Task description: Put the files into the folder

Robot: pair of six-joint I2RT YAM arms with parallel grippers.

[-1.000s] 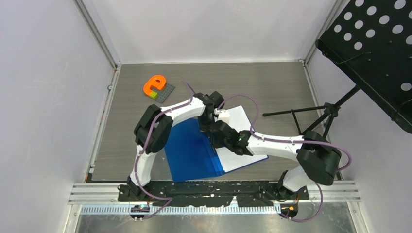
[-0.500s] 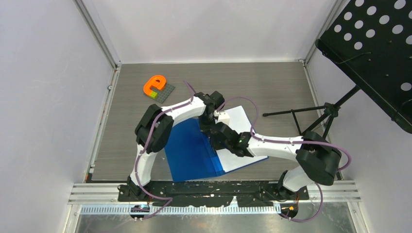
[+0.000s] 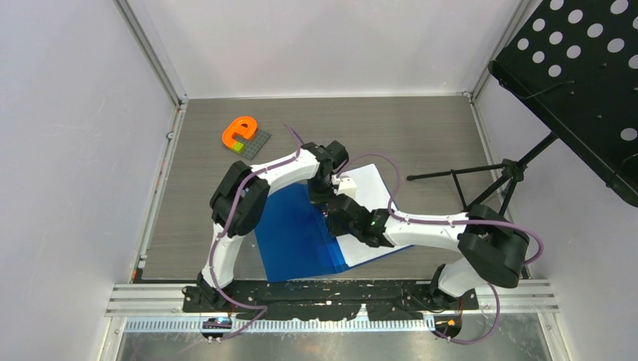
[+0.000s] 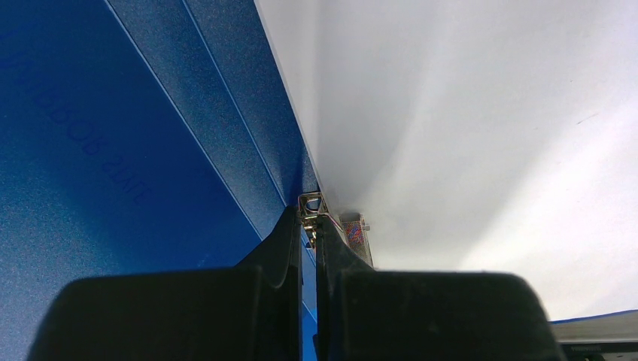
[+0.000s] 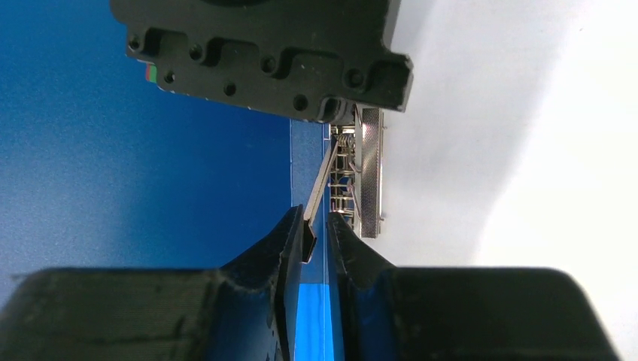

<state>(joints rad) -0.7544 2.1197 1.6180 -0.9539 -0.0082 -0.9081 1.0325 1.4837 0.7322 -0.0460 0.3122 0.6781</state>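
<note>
Together over folder [image 3: 293,233], left gripper [image 4: 308,223] closed at metal clip [image 4: 353,230], right gripper [image 5: 316,226] barely parted around clip lever [image 5: 322,180].

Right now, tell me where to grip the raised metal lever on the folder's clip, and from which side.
Grip the lever at its free tip, coming along the spine of the folder from the end away from the left pincer. It is a thin flat strip slanting off the clip, so fingers should press its two flat faces. The right pincer straddles that tip.
</note>
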